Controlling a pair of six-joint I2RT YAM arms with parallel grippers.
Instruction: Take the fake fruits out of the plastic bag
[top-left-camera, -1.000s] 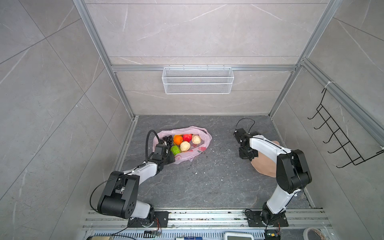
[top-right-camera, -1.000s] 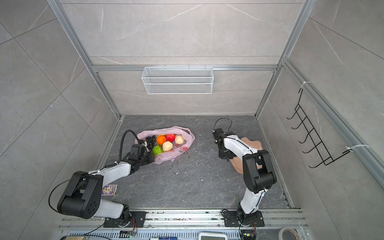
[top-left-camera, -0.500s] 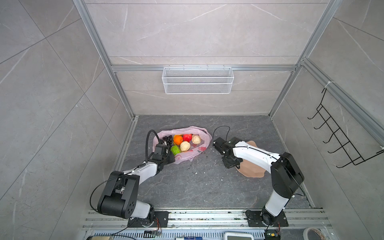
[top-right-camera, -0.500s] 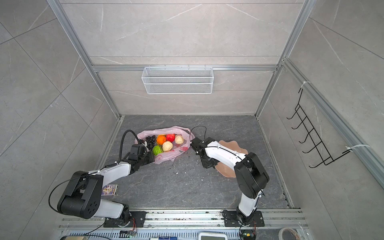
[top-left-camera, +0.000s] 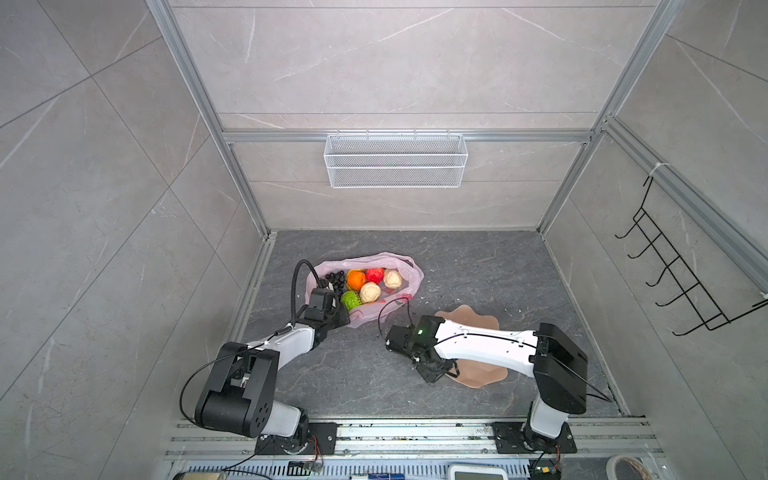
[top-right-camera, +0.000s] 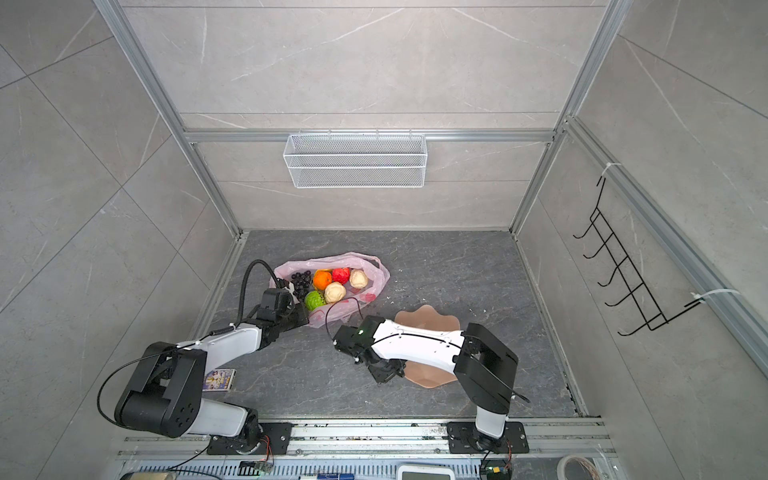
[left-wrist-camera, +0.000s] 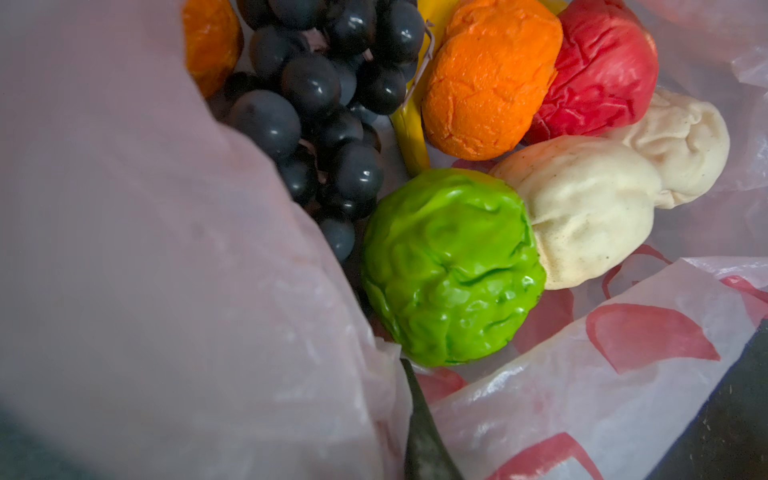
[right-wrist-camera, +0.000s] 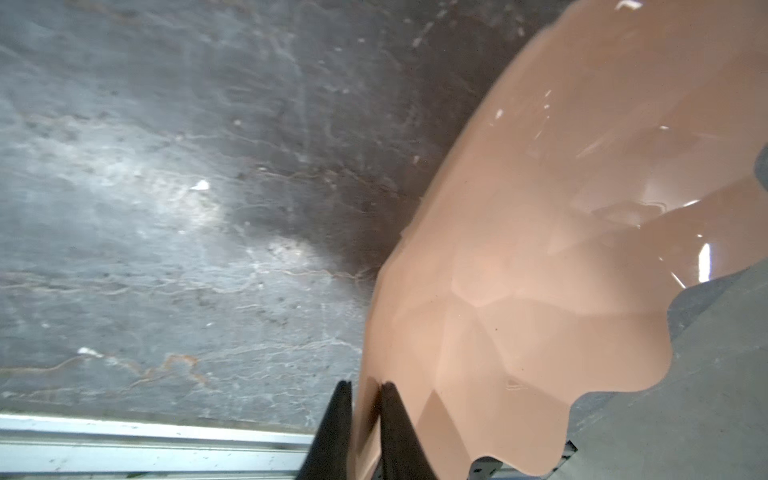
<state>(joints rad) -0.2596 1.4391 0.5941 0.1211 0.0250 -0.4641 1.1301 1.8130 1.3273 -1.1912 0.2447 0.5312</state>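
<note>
All the fake fruits (top-left-camera: 366, 286) are inside the plastic bag (top-left-camera: 405, 270), which lies open on the grey floor (top-left-camera: 478, 266), so none is out yet and every piece is left to take. My left claw (top-left-camera: 337, 314) is pinched shut on the bag's near edge. My right claw (right-wrist-camera: 365, 417) has a finger on each side of the rim of the peach plate (right-wrist-camera: 540, 249), near the bag, and I cannot tell if it squeezes.
</note>
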